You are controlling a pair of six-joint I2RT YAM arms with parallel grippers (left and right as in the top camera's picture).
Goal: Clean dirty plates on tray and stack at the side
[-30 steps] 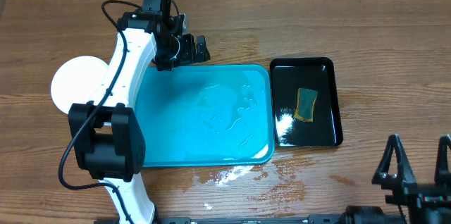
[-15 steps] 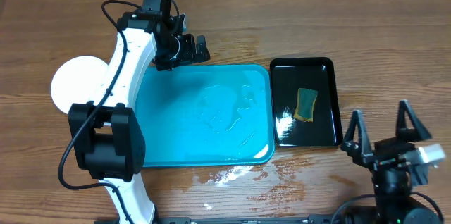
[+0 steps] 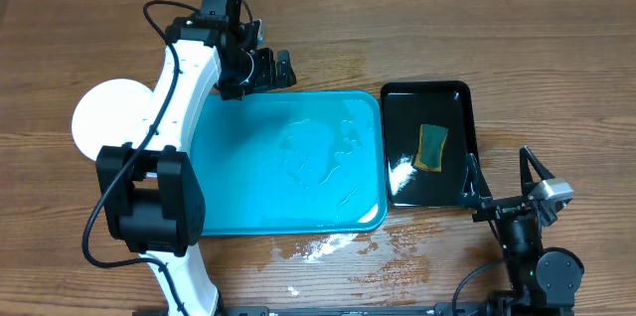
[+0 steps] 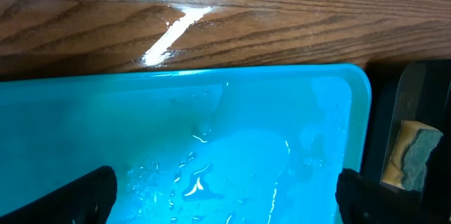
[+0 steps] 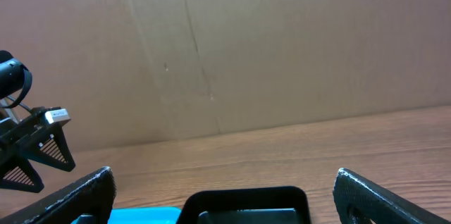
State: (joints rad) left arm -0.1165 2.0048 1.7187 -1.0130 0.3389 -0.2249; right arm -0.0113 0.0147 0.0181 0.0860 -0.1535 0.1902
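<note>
Tray (image 3: 288, 172) empty, wet; plates (image 3: 104, 117) stacked at tabletop's left edge. Right pincer (image 3: 498, 161), released, has swung toward the black tray (image 3: 452, 107); left pincer (image 3: 275, 68) released, unmoved. Task looks finished.

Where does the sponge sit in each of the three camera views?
Overhead: sponge right of centre, lying in the black tray.
Left wrist: sponge at the right edge, lower half, in the black tray.
Right wrist: sponge not visible; only the black tray's rim shows at bottom centre.
Shared landmark: the black tray.
</note>
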